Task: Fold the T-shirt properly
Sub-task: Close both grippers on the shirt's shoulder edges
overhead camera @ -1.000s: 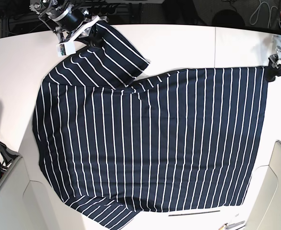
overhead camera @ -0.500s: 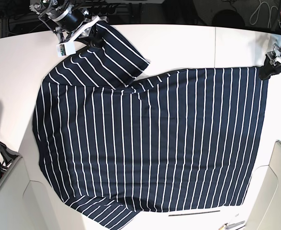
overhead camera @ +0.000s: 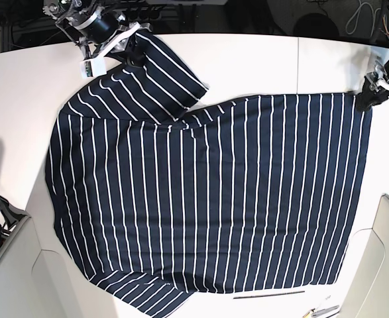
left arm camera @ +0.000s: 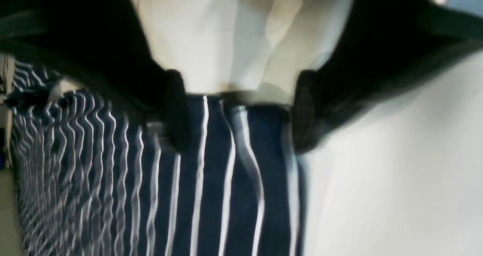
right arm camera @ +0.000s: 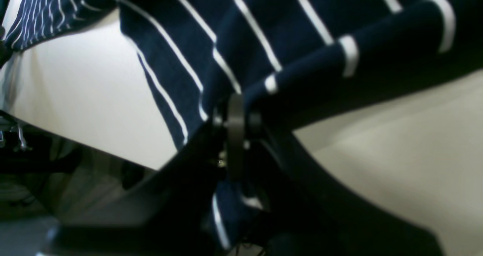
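The T-shirt (overhead camera: 207,192) lies spread across the table (overhead camera: 260,63), filling most of the frame. At upper left, the right gripper (overhead camera: 129,48) is clamped on a sleeve folded over onto the shirt body. At upper right, the left gripper (left arm camera: 241,109) straddles the hem corner, jaws apart with fabric between them, not yet pinched. If it lifts before closing fully, the thin cloth may slip out.
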You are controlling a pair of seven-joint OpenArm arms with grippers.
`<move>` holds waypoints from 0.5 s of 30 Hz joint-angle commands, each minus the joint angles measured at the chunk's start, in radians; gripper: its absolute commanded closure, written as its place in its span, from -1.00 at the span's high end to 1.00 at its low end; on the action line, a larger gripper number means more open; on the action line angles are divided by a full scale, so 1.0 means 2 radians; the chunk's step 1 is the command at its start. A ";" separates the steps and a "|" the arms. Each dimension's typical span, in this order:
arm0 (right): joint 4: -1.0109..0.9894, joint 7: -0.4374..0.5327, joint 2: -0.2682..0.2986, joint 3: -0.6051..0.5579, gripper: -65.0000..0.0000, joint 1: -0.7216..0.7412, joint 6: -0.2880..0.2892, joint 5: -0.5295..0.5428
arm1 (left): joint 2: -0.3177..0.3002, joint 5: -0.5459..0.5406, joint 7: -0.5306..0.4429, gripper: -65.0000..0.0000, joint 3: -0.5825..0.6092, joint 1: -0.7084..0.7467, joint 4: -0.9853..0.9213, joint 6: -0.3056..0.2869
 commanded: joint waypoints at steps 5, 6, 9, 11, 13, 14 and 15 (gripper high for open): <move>0.007 0.009 0.001 0.001 -1.00 -0.001 0.004 0.003 | -0.007 0.002 -0.006 -1.00 -0.001 0.002 0.003 0.002; 0.007 0.009 0.001 0.001 -1.00 -0.001 0.004 0.003 | -0.007 0.002 -0.008 -1.00 -0.001 0.002 0.003 0.002; 0.007 0.008 0.001 0.001 -1.00 -0.001 0.005 0.003 | -0.007 0.002 -0.026 -1.00 -0.002 0.002 0.003 0.002; 0.008 0.008 0.001 0.001 -1.00 -0.001 0.005 0.003 | -0.007 0.002 -0.039 -1.00 -0.002 0.002 0.003 0.001; 0.010 0.008 0.001 0.001 -1.00 -0.001 0.006 0.003 | -0.007 0.002 -0.044 -1.00 -0.002 0.002 0.006 -0.002; 0.010 0.009 0.001 0.002 -1.00 -0.001 0.012 0.003 | -0.007 0.005 -0.044 -1.00 -0.002 0.002 0.009 -0.012; 0.010 0.008 0.001 0.003 -1.00 -0.001 0.019 0.003 | -0.007 0.013 -0.044 -1.00 -0.002 0.002 0.012 -0.024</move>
